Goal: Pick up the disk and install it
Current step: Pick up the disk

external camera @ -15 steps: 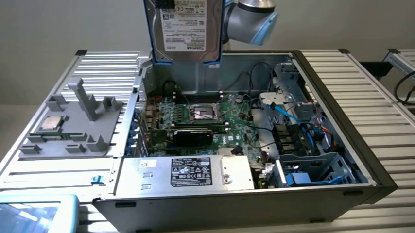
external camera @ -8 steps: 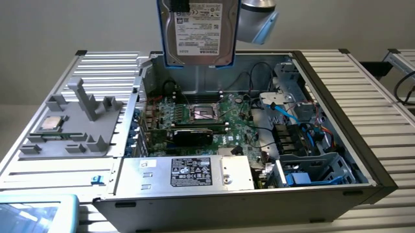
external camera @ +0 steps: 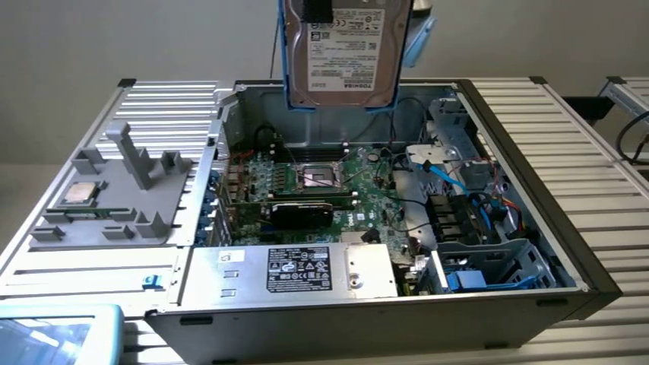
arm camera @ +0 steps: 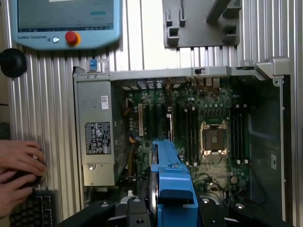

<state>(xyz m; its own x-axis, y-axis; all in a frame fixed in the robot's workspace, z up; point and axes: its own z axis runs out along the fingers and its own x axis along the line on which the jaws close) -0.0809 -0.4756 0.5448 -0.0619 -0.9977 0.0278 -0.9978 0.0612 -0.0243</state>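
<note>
Disk (external camera: 347,53): flat rectangular hard drive. It has a silver-grey metal face and a white printed label with black text and barcodes. A bright blue plastic frame runs down both long edges and shows at the lower corners. Orientation: upright on a short end, label face toward the exterior camera. Location: aloft, gripped at its upper end, touching nothing below. In the wrist view it appears edge-on (arm camera: 173,187), with the blue frame a thick band and a sliver of grey drive body beside it.

Fingers (arm camera: 140,213): black, closed on the disk, one on either side of it.

Computer case (external camera: 355,327): open, lying on its side on the tabletop (external camera: 568,122), directly beneath the fingers.

Motherboard (external camera: 350,199): green, on the case floor below the fingers, with a bare CPU socket (external camera: 319,176) near its middle.

Power supply box (external camera: 294,270): silver with a black label, inside the case, well below the fingers.

Drive bay (external camera: 497,270): grey metal cage with blue parts, in a case corner, below and to one side of the fingers.

Fixture (external camera: 121,198): grey moulded block outside the case, well apart from the fingers. It carries a small square CPU chip (external camera: 81,194).

Teach pendant (arm camera: 66,21): light blue, red button, on the tabletop beyond the case.

Hands (arm camera: 19,170): a person's, resting by a dark keyboard (arm camera: 33,210), off to the side of the fingers.
</note>
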